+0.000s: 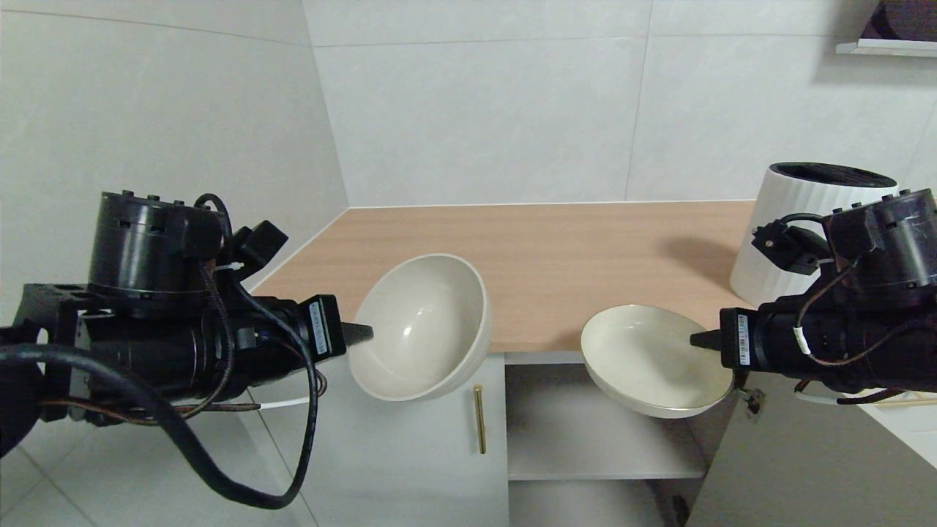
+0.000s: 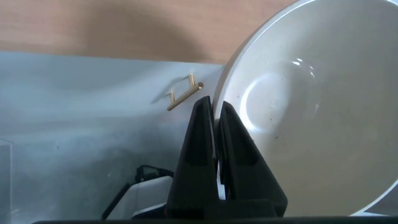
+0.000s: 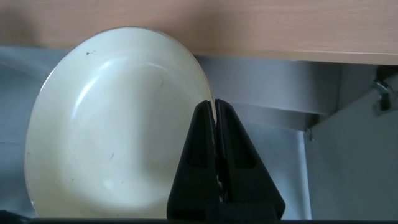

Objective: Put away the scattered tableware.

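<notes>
Bowl [image 1: 424, 322], deep, glossy cream, is pinched in left claw [image 1: 364, 334], shallow round dish [image 1: 640, 362] in right claw [image 1: 697, 339].

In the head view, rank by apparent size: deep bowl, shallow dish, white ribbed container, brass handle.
Largest: white ribbed container and deep bowl, alike, container partly hidden, unranked.
Then shallow dish.
Smallest: brass handle.

The bowl [image 1: 421, 329] hangs at the counter's [image 1: 556, 249] front edge, held by the left gripper [image 1: 366, 334]. At its 3 o'clock the plate [image 1: 648, 362] hangs from the right gripper [image 1: 695, 339]. A bin [image 1: 798, 219] stands on the counter at the plate's 1 o'clock. A cabinet shelf [image 1: 585, 439] lies below the plate, at 6 o'clock.
</notes>
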Controlling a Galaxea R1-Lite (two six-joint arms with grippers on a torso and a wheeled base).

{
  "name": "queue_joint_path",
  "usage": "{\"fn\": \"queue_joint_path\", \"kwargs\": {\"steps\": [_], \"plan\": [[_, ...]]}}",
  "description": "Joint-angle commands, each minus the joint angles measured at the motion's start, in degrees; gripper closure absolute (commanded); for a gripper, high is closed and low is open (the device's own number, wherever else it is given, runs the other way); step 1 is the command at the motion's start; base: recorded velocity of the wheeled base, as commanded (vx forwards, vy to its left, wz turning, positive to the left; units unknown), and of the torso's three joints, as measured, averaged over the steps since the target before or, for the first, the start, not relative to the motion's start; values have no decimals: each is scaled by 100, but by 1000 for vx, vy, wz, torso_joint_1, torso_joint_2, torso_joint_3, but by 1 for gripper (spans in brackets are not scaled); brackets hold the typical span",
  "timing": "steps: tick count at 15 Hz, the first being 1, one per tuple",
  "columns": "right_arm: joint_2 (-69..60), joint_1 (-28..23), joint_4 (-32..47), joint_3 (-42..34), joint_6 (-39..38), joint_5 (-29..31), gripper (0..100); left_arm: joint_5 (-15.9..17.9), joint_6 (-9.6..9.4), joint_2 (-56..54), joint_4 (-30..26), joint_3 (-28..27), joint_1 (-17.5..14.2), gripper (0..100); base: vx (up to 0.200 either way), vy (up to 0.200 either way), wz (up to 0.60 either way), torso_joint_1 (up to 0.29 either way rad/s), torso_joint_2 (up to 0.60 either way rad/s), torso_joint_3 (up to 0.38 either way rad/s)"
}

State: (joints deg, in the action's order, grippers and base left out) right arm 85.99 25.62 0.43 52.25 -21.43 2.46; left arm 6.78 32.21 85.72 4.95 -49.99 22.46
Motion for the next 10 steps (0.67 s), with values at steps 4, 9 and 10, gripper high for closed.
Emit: {"fn": "queue_joint_path", "kwargs": {"steps": [4, 9, 10], "plan": [[295, -40, -8, -22, 34, 9, 100, -1, 5, 138, 15, -2, 4, 100, -200, 0, 0, 6, 2, 0], [471, -58, -60, -22, 34, 17, 100, 8, 5, 164, 15, -10, 4, 100, 0, 0, 0, 0, 0, 0], [497, -102, -60, -22, 34, 9, 100, 8, 5, 164, 15, -2, 4, 100, 0, 0, 0, 0, 0, 0]]}}
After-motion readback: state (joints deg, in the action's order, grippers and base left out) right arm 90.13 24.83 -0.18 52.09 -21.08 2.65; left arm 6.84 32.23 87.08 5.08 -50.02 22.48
